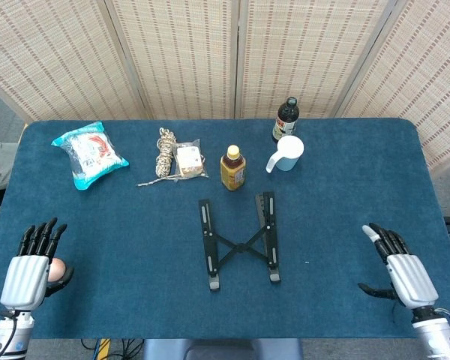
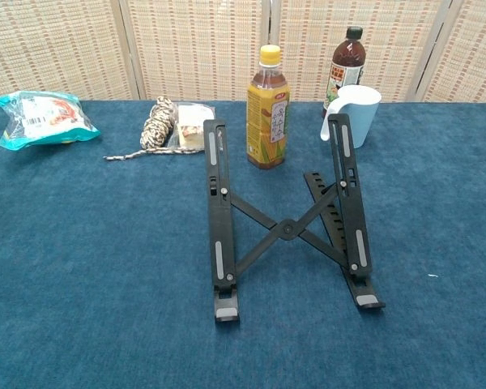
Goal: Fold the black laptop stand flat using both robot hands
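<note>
A deep blue, felt-like cloth covers the tabletop from edge to edge, and behind it stands a folding screen of pale woven panels set in light frames, closing off the back of the room. The black laptop stand sits near the middle of the tabletop, unfolded: its two long rails run front to back with a crossed brace joining them at a central pivot, and the chest view shows the rails raised at the rear on a notched prop. Just behind the stand is a yellow-capped drink bottle, and further back to the right a dark bottle stands just behind a pale blue cup with its handle pointing left. To the left of the yellow-capped bottle lie a coil of rope and a small clear packet, touching each other, and well to their left is a teal snack bag. The left robot hand hovers at the near left corner, holding a small round pinkish object, its fingers extended and apart. The right robot hand is at the near right edge, empty with fingers spread and thumb out to the side. Both are well apart from the stand, and neither shows in the chest view.
</note>
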### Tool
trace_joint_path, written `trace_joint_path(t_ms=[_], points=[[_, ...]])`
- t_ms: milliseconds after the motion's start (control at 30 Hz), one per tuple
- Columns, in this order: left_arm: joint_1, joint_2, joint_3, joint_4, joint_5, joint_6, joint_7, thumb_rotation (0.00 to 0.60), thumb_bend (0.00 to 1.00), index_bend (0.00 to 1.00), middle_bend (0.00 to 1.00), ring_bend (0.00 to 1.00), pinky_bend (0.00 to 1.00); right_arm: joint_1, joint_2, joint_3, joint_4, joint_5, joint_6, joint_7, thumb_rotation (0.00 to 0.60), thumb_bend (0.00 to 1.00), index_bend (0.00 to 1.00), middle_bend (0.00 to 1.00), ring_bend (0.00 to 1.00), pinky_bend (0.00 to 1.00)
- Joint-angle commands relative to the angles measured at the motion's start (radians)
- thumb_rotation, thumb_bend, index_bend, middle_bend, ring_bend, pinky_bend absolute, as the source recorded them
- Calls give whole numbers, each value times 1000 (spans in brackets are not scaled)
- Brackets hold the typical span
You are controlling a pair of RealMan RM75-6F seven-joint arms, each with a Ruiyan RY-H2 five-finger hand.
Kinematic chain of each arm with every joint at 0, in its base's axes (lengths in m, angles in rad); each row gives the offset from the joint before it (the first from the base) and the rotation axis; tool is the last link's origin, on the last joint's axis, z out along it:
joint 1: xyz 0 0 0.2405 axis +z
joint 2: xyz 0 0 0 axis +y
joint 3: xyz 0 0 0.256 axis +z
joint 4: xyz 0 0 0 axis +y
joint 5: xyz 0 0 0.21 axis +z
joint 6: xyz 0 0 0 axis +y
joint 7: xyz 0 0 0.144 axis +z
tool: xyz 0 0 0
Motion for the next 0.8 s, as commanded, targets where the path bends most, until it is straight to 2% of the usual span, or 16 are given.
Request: trace_joint_path(t_ms=[33, 367, 533, 800], points=[[4, 3, 1, -2, 3, 6, 0, 600, 250, 75, 0, 0, 0, 50, 25, 2, -38, 17, -79, 115, 600, 0, 0, 69, 0, 0], [10, 17, 2, -27, 6, 11, 17, 600, 250, 75, 0, 0, 0, 166, 29, 25, -28, 10, -233, 419, 600, 0, 0, 83, 0, 0], [7, 18, 2, -37, 0, 0, 31, 600, 250, 75, 0, 0, 0, 225, 0, 57, 10, 19, -280, 576, 600, 95, 0, 83, 0, 0], [5, 13, -4, -36, -11, -3, 36, 600, 250, 76, 0, 0, 0, 323, -68, 117, 73, 86, -380, 709, 600, 0, 0, 82, 0, 0]])
